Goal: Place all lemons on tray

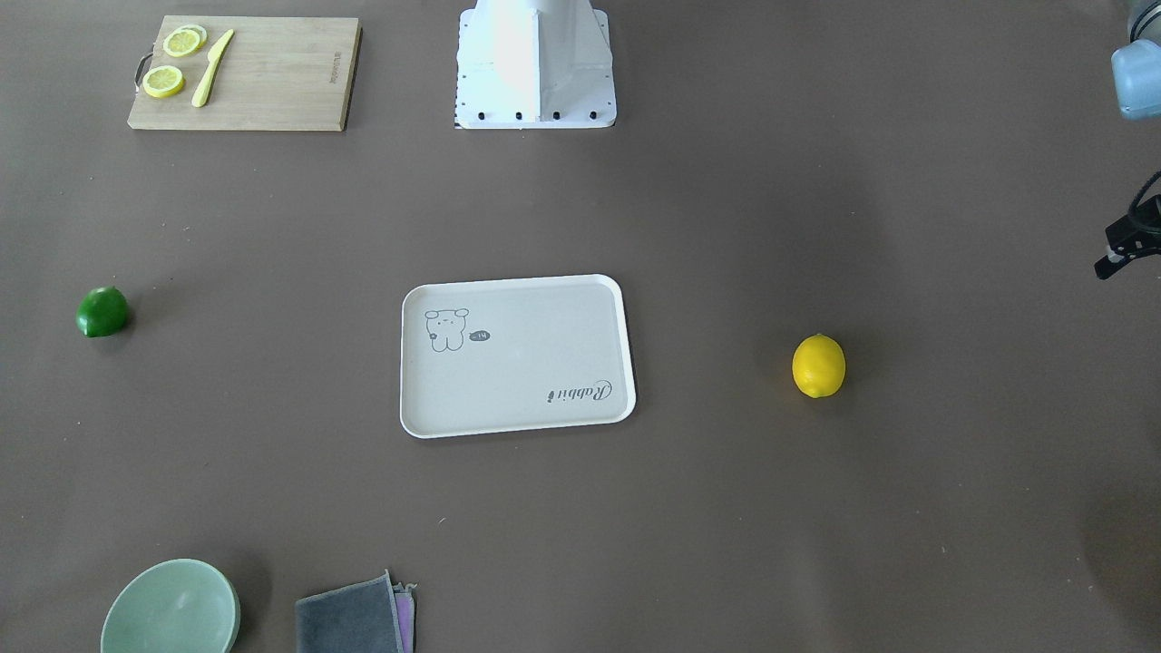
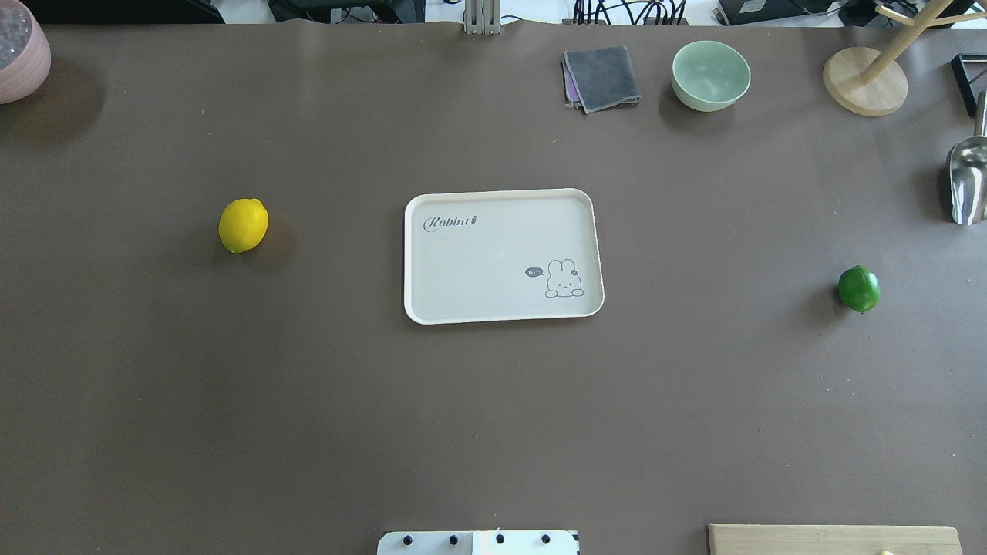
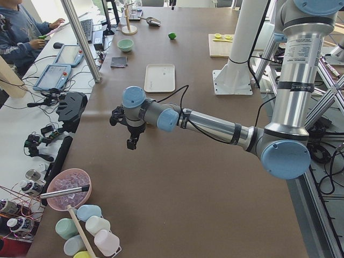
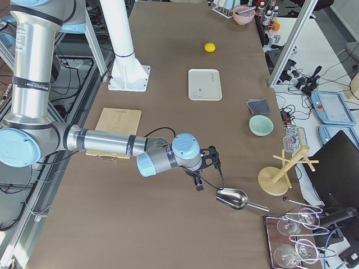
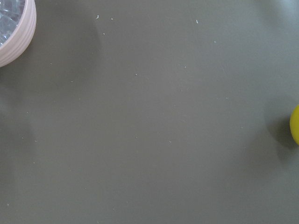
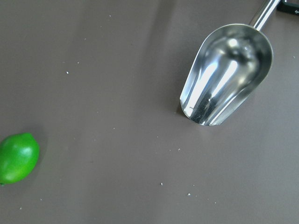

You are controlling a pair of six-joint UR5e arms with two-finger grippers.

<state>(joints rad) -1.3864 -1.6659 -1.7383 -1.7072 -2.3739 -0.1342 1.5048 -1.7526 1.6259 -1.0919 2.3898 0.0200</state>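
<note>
Nothing was done yet: the tray [image 2: 493,254] had no lemon on it, the yellow lemon [image 2: 243,225] lay on the table [image 2: 493,432] well off to its left, the green lemon [image 2: 858,289] well off to its right, and the left gripper [image 3: 131,141] and the right gripper [image 4: 199,182] were both open.

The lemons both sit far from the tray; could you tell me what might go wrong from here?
The yellow lemon and green lemon are rounded, so an off-centre grasp could roll them away. The metal scoop lies not far from the green lemon; a reach there might knock it. The tray has a low rim; a dropped lemon may roll off.
</note>
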